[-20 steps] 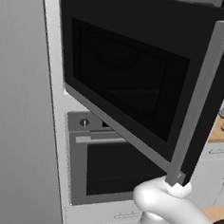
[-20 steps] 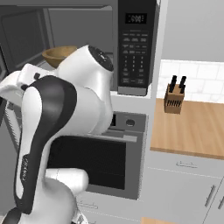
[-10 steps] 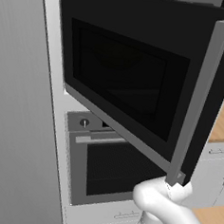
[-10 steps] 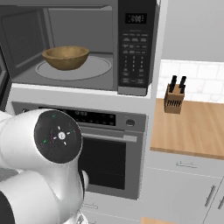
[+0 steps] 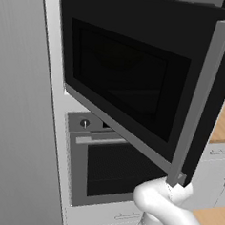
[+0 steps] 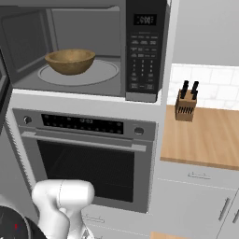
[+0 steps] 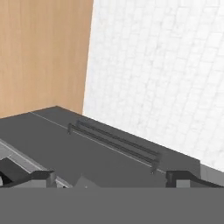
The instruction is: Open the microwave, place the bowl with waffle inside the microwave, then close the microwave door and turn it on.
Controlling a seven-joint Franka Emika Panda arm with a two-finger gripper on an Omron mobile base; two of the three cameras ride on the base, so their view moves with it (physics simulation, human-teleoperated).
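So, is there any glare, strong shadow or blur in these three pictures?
Left base view: the microwave door glass is very dark, no bright glare. Right base view: even, soft light; the bowl sits sharp inside the microwave, with only faint shade under it. Hand view: flat light, edges a little soft, the gripper open with nothing between its tips.

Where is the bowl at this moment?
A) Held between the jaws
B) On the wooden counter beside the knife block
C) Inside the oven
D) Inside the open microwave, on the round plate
D: the bowl sits in the microwave cavity, and the microwave door is swung open.
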